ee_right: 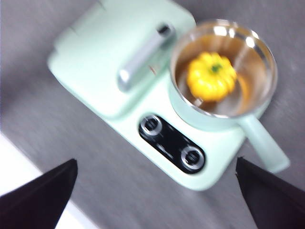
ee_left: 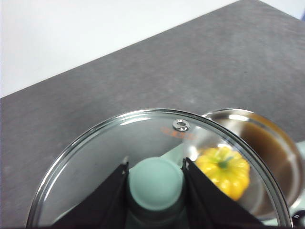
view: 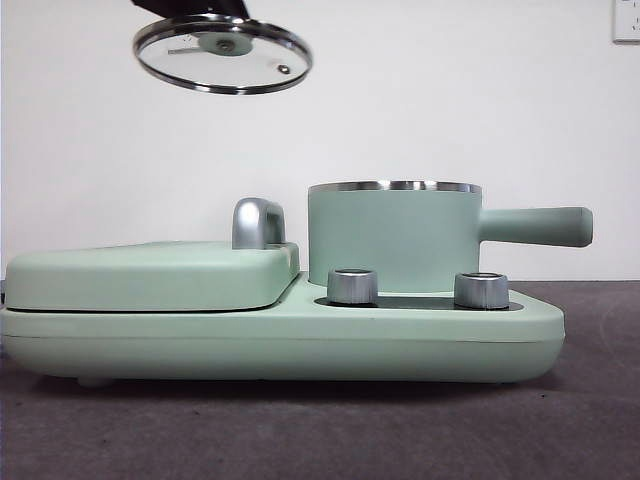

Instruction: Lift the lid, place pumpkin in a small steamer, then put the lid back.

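My left gripper (ee_left: 155, 179) is shut on the mint-green knob (ee_left: 156, 181) of the lid (view: 222, 53), a round glass lid with a steel rim. It holds the lid high in the air, up and to the left of the small steamer (view: 395, 240). The steamer stands open on the base appliance, its long handle (view: 535, 226) pointing right. The pumpkin (ee_right: 211, 76) lies inside the steamer; it also shows through the lid's glass in the left wrist view (ee_left: 224, 171). My right gripper (ee_right: 157, 200) is open and empty, high above the appliance.
The wide mint-green base appliance (view: 280, 325) sits on a dark grey table, with a flat griddle cover (view: 150, 272) and steel handle (view: 258, 222) on its left half and two steel knobs (view: 352, 286) in front of the steamer. A white wall stands behind.
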Motion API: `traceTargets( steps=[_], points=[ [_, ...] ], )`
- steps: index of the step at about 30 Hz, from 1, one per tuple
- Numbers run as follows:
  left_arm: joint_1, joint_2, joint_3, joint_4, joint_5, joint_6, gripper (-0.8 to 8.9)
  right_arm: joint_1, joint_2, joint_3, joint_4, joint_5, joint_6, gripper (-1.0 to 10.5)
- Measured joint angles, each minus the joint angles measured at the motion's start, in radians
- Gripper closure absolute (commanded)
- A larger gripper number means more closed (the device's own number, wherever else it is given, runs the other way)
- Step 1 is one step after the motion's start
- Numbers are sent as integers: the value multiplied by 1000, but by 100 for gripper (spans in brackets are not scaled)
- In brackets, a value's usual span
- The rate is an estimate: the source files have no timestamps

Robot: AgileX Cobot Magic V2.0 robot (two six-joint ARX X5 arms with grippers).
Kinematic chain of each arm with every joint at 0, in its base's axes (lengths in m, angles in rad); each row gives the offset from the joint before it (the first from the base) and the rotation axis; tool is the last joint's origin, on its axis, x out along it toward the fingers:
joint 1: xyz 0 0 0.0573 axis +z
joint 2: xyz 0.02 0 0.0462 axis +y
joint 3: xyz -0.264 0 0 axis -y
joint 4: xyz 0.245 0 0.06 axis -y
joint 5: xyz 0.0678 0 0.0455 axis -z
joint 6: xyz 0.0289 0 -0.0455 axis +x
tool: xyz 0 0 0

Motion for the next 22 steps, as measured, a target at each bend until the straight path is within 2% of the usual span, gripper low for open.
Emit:
traceTargets(
  steps=[4, 11, 22],
  points=[
    [-43, 0, 0, 10, 0, 0, 804, 53, -175, -184, 100, 50, 76, 407],
    [-103, 29, 0, 77, 1, 0, 804, 90, -389, -434, 202, 121, 147, 407],
    [-173, 164, 0, 191, 0, -34, 804, 94, -653, -608, 253, 175, 212, 408]
  ],
)
